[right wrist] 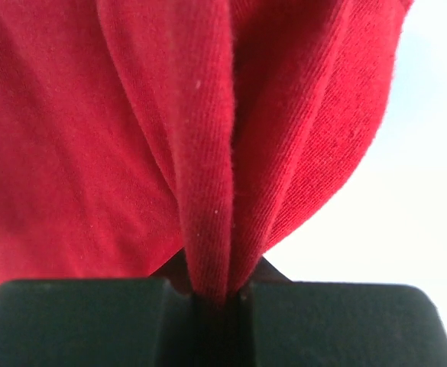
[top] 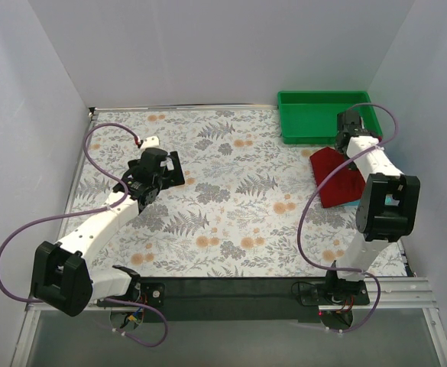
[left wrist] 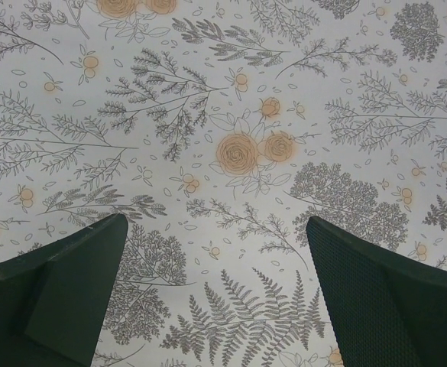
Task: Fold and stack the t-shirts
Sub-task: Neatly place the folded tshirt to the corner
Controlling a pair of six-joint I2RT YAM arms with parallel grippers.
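**Top external view.** White walls (top: pixel 208 46) are enclosing the counter (top: pixel 231 289) on three sides, and a floral tablecloth (top: pixel 231 199) is covering it. The left arm is reaching diagonally from its near-left base towards the middle-left of the cloth, with the left pincer (top: pixel 174 170) hanging low above the pattern. The right arm is folding upright from its base and stretching along the right wall, carrying the right pincer (top: pixel 348 131) to the near rim of the green tray (top: pixel 299 115) in the far-right corner. The dark red t-shirt (top: pixel 334 180) is lying folded and mostly flat just in front of the tray, close to the counter's right edge. A sliver of the turquoise t-shirt (top: pixel 350 204) is showing at its near edge. The centre of the cloth is lying bare between the arms.

**Left wrist view.** The left pincer (left wrist: pixel 215 306) is standing wide apart and gripping nothing. The tablecloth (left wrist: pixel 238 153) is lying flat below its two dark fingers (left wrist: pixel 63 298).

**Right wrist view.** The right pincer (right wrist: pixel 215 306) is pinching a fold of the dark red t-shirt (right wrist: pixel 93 153), its jaws closing tight on the cloth. The fabric is filling most of the frame, and a pale blurred background is showing at the right.
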